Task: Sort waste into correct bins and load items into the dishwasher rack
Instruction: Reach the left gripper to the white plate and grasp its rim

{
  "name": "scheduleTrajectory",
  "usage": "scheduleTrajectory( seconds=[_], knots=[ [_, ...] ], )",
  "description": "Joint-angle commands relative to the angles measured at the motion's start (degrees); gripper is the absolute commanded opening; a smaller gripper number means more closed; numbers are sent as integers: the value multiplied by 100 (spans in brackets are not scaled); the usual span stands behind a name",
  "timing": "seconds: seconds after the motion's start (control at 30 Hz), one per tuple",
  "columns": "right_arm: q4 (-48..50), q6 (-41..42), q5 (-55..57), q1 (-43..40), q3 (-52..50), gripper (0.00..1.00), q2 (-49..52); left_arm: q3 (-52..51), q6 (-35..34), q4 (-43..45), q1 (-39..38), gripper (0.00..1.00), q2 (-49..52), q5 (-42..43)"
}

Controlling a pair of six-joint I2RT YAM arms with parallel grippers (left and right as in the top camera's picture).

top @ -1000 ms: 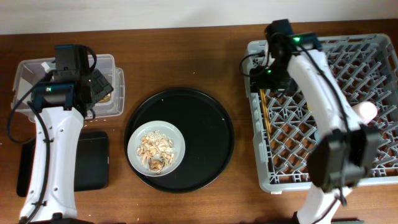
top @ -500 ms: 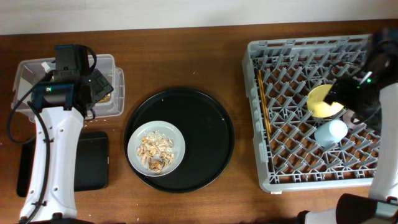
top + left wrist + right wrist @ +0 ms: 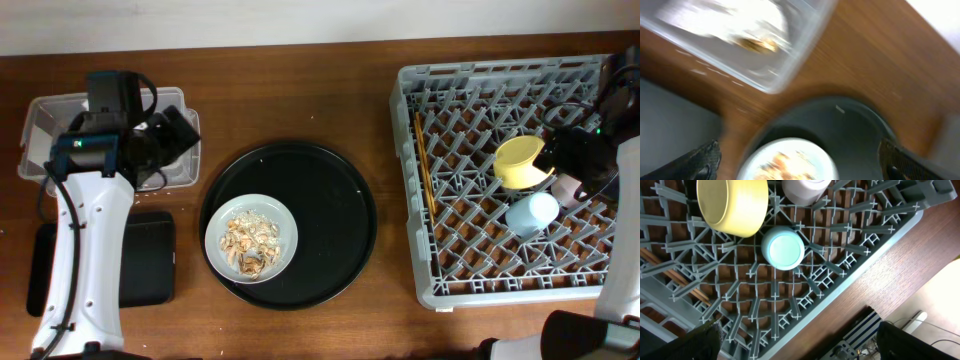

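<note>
The right gripper (image 3: 800, 341) is open and empty, its fingertips showing only at the lower corners of the wrist view. A second ago this arm reached across the left side of the large square grey plastic dishwasher rack (image 3: 500, 68); it now sits withdrawn at the rack's right edge. The thin wooden chopsticks (image 3: 424, 170), yellow bowl (image 3: 520, 162), small light-blue cup (image 3: 531, 212) and small pink cup (image 3: 568, 188) all lie in the rack. The left gripper (image 3: 800, 161) is also open and empty. It has turned from above the clear plastic rectangular tub (image 3: 60, 115), which holds white tissue (image 3: 740, 20) and a brown-and-gold wrapper scrap (image 3: 757, 45); its wrist view is motion-blurred. Remaining work, by judgement: the pale round plate (image 3: 285, 225) with flaky food scraps (image 3: 250, 240), on the large round black tray (image 3: 330, 200).
</note>
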Motion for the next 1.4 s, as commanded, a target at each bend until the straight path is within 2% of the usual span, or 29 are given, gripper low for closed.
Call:
scheduleTrajectory(
  seconds=[0.0,0.07,0.17,0.27,0.37,0.4,0.43,0.47,0.5,0.57,0.77,0.87,1.07,1.27,1.37],
  knots=[
    [0,35,111,-46,-11,99,-94,-63,-31,-564,-140,99,26,2253],
    [0,35,111,-46,-11,99,-94,-302,627,-697,-809,99,26,2120],
    [0,35,111,-46,-11,99,-94,-885,581,-358,-2273,99,59,1185],
    [0,35,111,-46,-11,99,-94,-964,579,4,-2968,99,59,1147],
    [0,35,114,-46,-11,99,-94,-1043,577,142,-3392,99,72,479],
    [0,35,111,-46,-11,99,-94,-1132,389,131,-3569,99,138,146],
    [0,35,111,-46,-11,99,-94,-1244,-98,81,-3823,90,367,-264],
    [0,35,111,-46,-11,99,-94,-1263,-273,79,-3967,89,608,-566],
    [0,35,111,-46,-11,99,-94,-1263,-391,76,-4061,80,925,-946],
    [0,35,114,-46,-11,99,-94,-1263,-894,83,-4057,64,1484,-1073],
    [0,35,111,-46,-11,99,-94,-1263,-1488,577,-4061,59,2212,-866],
    [0,35,114,-46,-11,99,-94,-1263,-1488,664,-4061,53,2533,-868],
    [0,35,111,-46,-11,99,-94,-1274,-1484,638,-4061,36,2568,-892],
    [0,35,111,-46,-11,99,-94,-1283,-1484,439,-4054,1,2566,-955],
    [0,35,114,-46,-11,99,-94,-890,-1482,-22,-4054,1,2566,-1003]
  ],
)
